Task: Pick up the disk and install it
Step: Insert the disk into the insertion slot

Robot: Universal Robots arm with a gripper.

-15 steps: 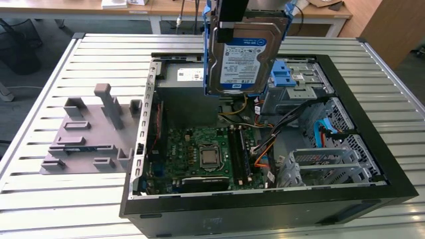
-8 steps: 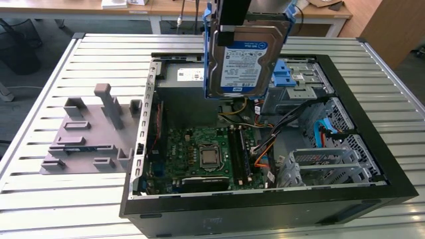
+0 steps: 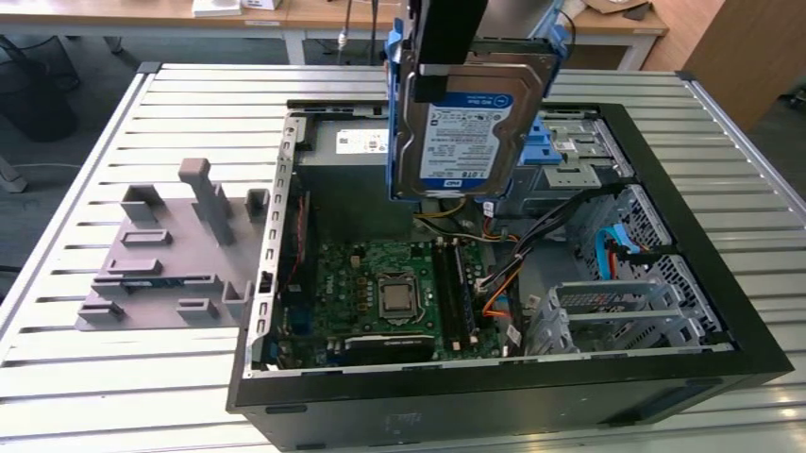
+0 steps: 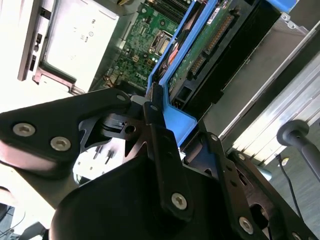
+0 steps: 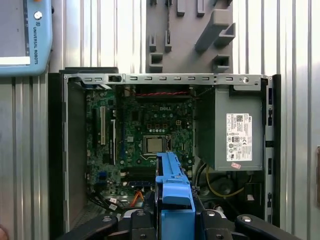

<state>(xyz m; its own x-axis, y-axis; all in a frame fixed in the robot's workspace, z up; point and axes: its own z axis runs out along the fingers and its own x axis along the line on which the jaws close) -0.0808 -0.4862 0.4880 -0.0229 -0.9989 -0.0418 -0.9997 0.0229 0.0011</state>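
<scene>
The disk (image 3: 466, 127) hangs upright on its edge above the back of the open computer case (image 3: 724, 311), its white-and-blue label facing the exterior camera and its blue bracket around its edges. My gripper (image 3: 451, 68) is shut on the top of the disk, its dark fingers clamping the blue bracket. The second wrist view shows the fingers (image 4: 159, 131) pressed on the bracket, with the disk (image 4: 212, 42) and its green board beyond them. In the first wrist view the bracket's blue edge (image 5: 172, 182) sticks out from my gripper (image 5: 172, 222) over the motherboard (image 5: 145, 145).
Inside the case are the grey power supply box (image 5: 237, 132), a metal drive cage with blue latch (image 3: 569, 142) at the exterior view's right, and loose cables (image 3: 504, 283). A grey moulded fixture (image 3: 164, 255) sits on the slatted table at the exterior view's left. A teach pendant (image 5: 25, 35) lies nearby.
</scene>
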